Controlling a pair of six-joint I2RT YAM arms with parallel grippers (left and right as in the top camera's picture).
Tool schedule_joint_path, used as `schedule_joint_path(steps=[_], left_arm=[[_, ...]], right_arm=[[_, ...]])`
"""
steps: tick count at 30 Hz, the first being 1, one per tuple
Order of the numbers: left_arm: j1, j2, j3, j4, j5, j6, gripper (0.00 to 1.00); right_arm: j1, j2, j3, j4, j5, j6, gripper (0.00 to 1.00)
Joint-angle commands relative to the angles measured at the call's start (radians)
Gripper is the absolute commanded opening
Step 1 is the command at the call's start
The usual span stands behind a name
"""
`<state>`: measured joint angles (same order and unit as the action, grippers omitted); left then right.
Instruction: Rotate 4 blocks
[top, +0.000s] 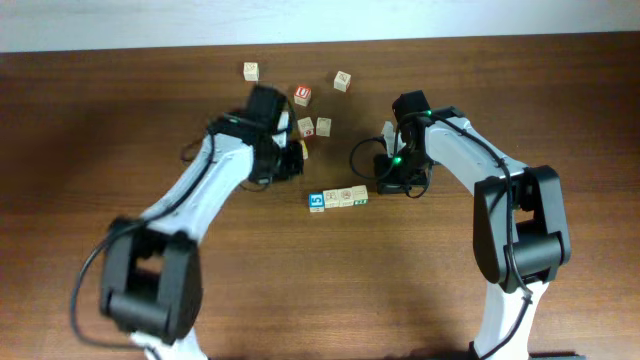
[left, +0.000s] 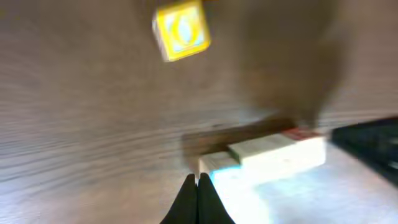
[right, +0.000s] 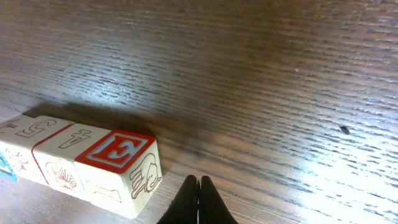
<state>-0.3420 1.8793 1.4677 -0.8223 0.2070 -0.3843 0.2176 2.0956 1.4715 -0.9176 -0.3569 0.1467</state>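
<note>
Here we found the row of four blocks (top: 338, 198) lying near the middle of the tabletop (top: 560, 90), between the two arms, its cubes touching face to face in one straight line. The blue-faced block (top: 316, 201) sat at the end nearer the left arm, and the far end of the row showed green markings from overhead.

In the right wrist view the red E block (right: 118, 152) closed off the row on the side nearest the right tool (right: 199, 199), with a block marked 4 (right: 68, 140) pressed against it and another marked 5 (right: 28, 127) beyond that. The right tool had its fingers pressed together with nothing between them. It hung just beside the E block without touching it.

The left tool (left: 197, 199) was likewise fully closed and carried nothing. Its wrist picture was blurred, yet we could make out the end of the row just beside its tips. They did not touch. The yellow-faced cube (left: 181, 29) stood alone on the wood, well apart from the row.

From overhead we also counted loose cubes toward the back of the tabletop: the red U cube (top: 302, 95), a pale cube (top: 251, 71) to its left, a tilted one (top: 343, 81) to its right, and a pair (top: 315, 127) side by side just in front of the U cube
</note>
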Motion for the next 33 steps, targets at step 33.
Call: schedule_joint_path(steps=[33], left_arm=[[-0.203,0.090,-0.158,0.054,-0.028,-0.071,0.00]], right_arm=[[0.005,-0.009,-0.009,-0.001,-0.002,-0.011,0.04]])
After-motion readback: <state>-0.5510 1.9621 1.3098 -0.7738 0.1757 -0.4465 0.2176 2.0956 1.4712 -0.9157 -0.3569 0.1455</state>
